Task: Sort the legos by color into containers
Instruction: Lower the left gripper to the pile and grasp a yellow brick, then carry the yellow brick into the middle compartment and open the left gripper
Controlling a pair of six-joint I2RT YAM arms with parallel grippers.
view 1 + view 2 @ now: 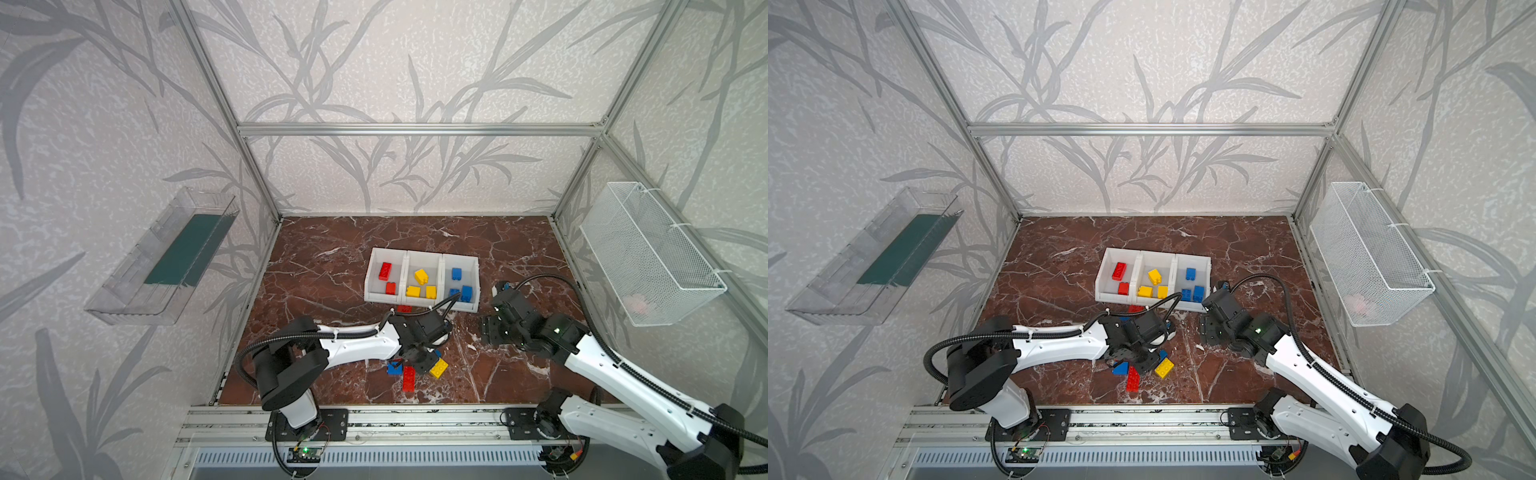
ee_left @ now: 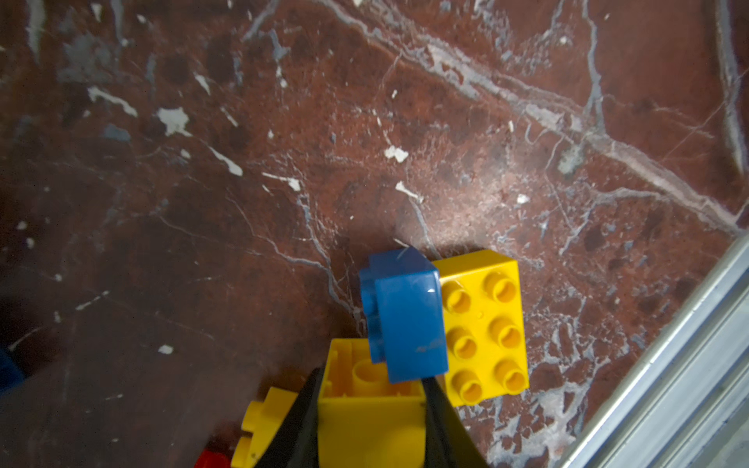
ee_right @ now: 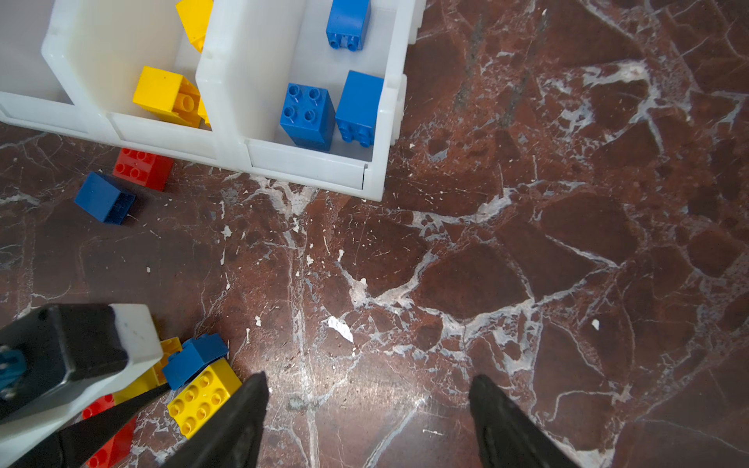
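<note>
The left fingers [image 2: 439, 425] are pinched narrow on a small yellow brick [image 2: 371, 409], one finger on each side. Its hollow underside faces out past the fingertips. Whether it is clear of the tabletop [image 2: 243, 162] I cannot tell. Just beyond the fingertips a blue brick [image 2: 405, 316] lies on its side. It touches the held brick's rim and rests against a long yellow brick [image 2: 484, 328] that sits studs-up. In a top view a long red brick [image 1: 408, 378] lies just beside these fingers.

The right fingers [image 3: 239, 429] stand wide apart, with only bare tabletop between them. Ahead of them, well apart, are the containers [image 3: 227, 81]. Blue legos [image 3: 308, 115] sit in the end bin and yellow legos [image 3: 166, 95] in the next. A red brick [image 3: 142, 168] and a dark blue brick [image 3: 105, 198] lie on the tabletop just in front of the bins.
</note>
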